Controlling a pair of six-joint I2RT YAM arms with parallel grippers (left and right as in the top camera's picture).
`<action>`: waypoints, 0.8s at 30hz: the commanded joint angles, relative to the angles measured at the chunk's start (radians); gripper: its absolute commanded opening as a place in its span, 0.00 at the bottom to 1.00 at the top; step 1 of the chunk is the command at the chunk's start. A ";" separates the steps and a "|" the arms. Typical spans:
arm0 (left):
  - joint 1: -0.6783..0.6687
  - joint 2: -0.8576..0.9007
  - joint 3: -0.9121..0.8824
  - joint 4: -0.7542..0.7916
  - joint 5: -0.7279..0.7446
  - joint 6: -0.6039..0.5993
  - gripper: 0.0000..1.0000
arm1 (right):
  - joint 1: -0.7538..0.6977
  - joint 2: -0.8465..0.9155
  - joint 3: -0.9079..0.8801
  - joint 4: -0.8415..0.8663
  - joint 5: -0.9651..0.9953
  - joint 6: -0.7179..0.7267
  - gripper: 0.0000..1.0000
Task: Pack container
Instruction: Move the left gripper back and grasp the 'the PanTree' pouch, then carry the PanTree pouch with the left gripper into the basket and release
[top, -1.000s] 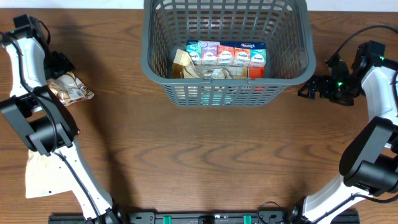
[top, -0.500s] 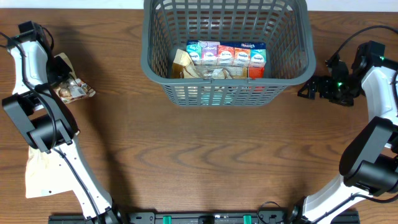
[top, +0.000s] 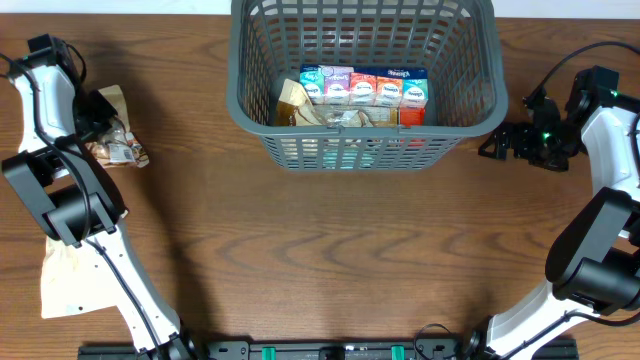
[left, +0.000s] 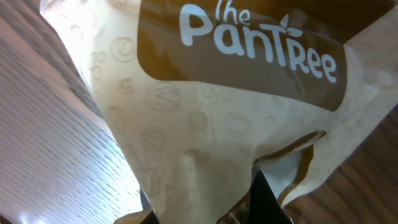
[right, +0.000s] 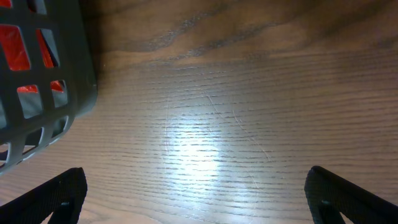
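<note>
Packing is judged to be partly done. In the overhead view, the container is seen at the far middle of the table, and a row of small cartons and a brown packet are already held inside it. At the left edge, a snack packet is found at the left gripper, well apart from the container. A cream bag is left lying nearer the robot's base on the same side. The right gripper is parked just beside the container's right wall, and nothing is carried in it.

In the left wrist view, the frame is almost filled by the snack packet, printed "the PanTree". One dark finger is seen pressed against its lower edge, so the jaws are judged to be clamped on it, though the second finger is hidden.

In the right wrist view, a corner of the container is shown at the left, with red visible through the slots. The fingers of the right gripper are spread wide apart over bare wood.

At least two items are judged to remain: the gripped packet and the cream bag.
</note>
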 joint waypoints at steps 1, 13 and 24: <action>-0.021 -0.105 -0.010 -0.013 0.046 0.047 0.06 | 0.004 -0.003 -0.002 -0.001 -0.004 0.009 0.99; -0.201 -0.598 -0.010 0.020 0.053 0.274 0.06 | 0.004 -0.003 -0.002 -0.003 0.008 0.009 0.99; -0.596 -0.867 -0.010 0.130 0.145 0.686 0.05 | 0.004 -0.003 -0.002 -0.029 0.008 0.008 0.99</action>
